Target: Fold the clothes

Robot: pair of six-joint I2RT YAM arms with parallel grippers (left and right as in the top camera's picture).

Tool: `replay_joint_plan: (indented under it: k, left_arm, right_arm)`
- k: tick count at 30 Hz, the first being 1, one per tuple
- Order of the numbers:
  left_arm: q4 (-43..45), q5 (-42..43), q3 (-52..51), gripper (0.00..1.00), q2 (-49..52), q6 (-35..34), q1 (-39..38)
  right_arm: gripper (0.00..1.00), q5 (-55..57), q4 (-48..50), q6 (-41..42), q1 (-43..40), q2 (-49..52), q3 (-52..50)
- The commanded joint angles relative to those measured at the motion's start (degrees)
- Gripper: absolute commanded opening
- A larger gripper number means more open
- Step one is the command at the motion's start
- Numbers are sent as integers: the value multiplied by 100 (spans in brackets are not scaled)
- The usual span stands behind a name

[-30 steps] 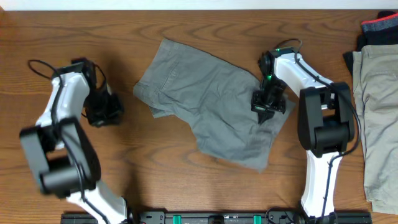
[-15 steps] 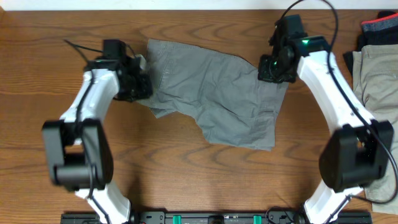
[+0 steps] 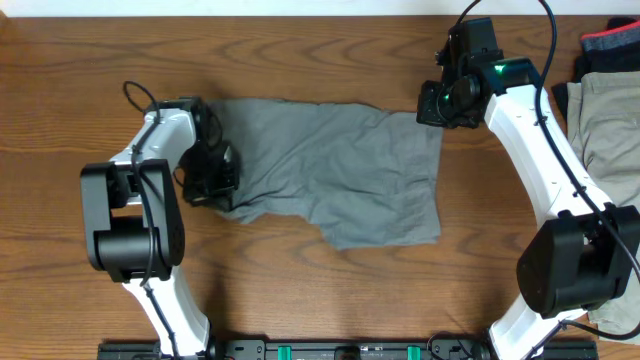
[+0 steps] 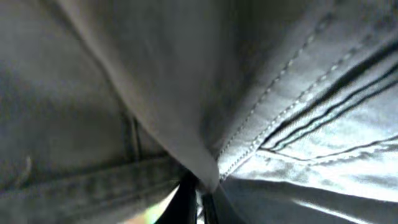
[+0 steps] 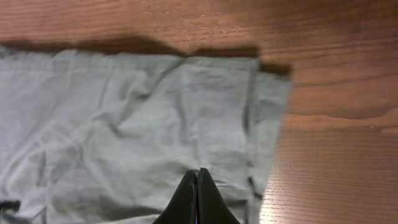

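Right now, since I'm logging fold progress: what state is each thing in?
grey shorts: spread out on the table, not yet folded.
left gripper: shut on the shorts' left edge.
right gripper: shut and empty, raised near the shorts' far right corner.
khaki trousers: lying at the table's right edge, untouched.

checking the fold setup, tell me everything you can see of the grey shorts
The shorts are mid-grey, soft woven cloth with stitched seams, lying spread and mostly flat on the wooden table, a few creases, lower edge uneven. The left claw pinches a fold at their left end; the right claw is shut and empty, raised near the far right corner.
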Motion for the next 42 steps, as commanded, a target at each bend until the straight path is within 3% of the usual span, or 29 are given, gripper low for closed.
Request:
replay_joint_plan:
  k: [1,6,7,9,12,14,16,24,34,42]
  left_arm:
    - [-251,-363,-24,6,-157,-225,195]
    - [-328,-306,168,8,-892,-286,352]
    - [-286,-308,249,15,-1088,-286,382]
    - [-114,-308,385,42,-1410,-289,442]
    - [566,-306,448,78,-1895,-295,544]
    - [1078,-308,448,87,-2094,-282,603]
    - [1558,-302,448,89,-2131,-280,669]
    - [2660,793,636,90,-1032,98,1058]
    - [2649,1034,2046,90,542,695,1086]
    - [2664,1082,2146,90,1139,925,1038]
  right_arm:
    - [1,59,66,-17,-83,-9,7]
    - [1,59,201,-17,-129,-9,7]
    - [1,59,240,-17,-129,-7,7]
    - [5,57,306,-17,-129,-9,7]
    - [30,59,407,-17,-129,-7,7]
    - [41,55,450,-13,-127,0,7]
    - [47,55,457,26,-129,2,7]
    - [47,55,452,26,-109,4,4]
    - [42,28,382,26,-48,4,4]
    - [41,31,385,26,35,4,2]
